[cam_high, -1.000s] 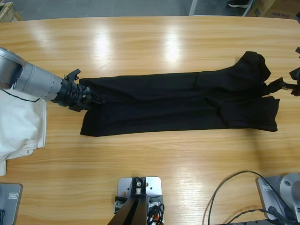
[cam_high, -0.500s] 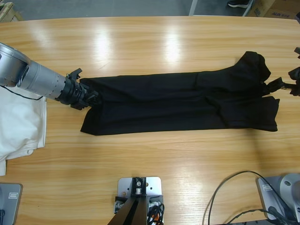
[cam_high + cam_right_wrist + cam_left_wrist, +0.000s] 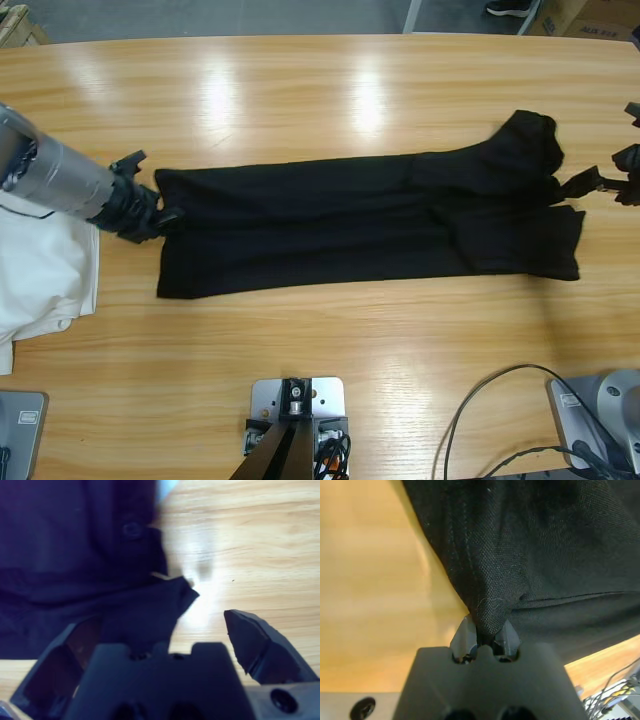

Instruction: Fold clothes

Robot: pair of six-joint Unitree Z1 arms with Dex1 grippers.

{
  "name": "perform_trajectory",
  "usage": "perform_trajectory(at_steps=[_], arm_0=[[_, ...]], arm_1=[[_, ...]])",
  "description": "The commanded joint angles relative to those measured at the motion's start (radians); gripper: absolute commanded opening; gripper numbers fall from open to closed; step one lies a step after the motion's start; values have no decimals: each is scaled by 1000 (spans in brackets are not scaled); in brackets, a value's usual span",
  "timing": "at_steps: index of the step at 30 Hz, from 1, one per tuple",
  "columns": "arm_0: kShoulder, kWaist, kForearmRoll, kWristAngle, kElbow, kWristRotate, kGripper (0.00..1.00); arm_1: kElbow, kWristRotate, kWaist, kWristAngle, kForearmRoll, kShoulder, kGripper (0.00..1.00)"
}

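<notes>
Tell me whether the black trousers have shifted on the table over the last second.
Yes. The black trousers have slid toward the white cloth at the table's left end, dragged by the left gripper, which is clamped on their hem.

Left tool (image 3: 485,632) clamped – right tool (image 3: 165,645) agape

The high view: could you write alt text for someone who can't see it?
A long pair of black trousers lies across a wooden table, the left end effector pinching its left edge. The right end effector sits open at its other end; white cloth lies far left.
</notes>
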Motion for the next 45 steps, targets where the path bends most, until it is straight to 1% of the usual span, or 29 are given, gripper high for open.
perform_trajectory(at_steps=[1, 4, 7, 11, 14, 16, 21, 23, 26, 28, 30, 32, 35, 40, 45], arm_0=[[30, -1, 296, 60, -69, -5, 0], [48, 2, 470, 128, -200, -2, 0], [46, 37, 533, 165, -254, 11, 0], [48, 47, 631, 219, -333, 53, 0], [72, 46, 743, 243, -452, 93, 0], [100, 24, 811, 243, -545, 95, 0], [205, -95, 983, 243, -817, 82, 0], [243, -134, 1000, 241, -841, 67, 0], [254, -158, 1001, 224, -789, 55, 0], [247, -162, 1001, 227, -785, 59, 0], [248, -162, 1001, 228, -823, 57, 0], [254, -172, 1005, 227, -886, 49, 0], [321, -203, 1110, 223, -1118, 39, 0], [507, -260, 1291, 149, -1595, 6, 0], [649, -344, 1300, -5, -1933, -67, 0]], arm_1=[[48, 13, 10, 21, -23, 37, 1000], [55, 16, 10, 29, -35, 40, 1000], [58, 16, 10, 30, -37, 41, 1000], [58, 28, 10, 33, -42, 41, 1000], [58, 28, 10, 37, -47, 46, 1000], [61, 28, 10, 38, -50, 50, 1000], [62, 28, 10, 47, -58, 50, 1000], [62, 27, 10, 48, -59, 53, 1000], [63, 27, 10, 49, -60, 56, 1000], [69, 27, 10, 53, -60, 47, 1000], [79, 27, 10, 54, -60, 39, 1000], [82, 25, 10, 51, -60, 39, 1000], [82, 25, 10, 56, -60, 36, 1000], [81, 25, 10, 65, -60, 29, 1000], [74, 16, 10, 72, -70, 53, 1000]])
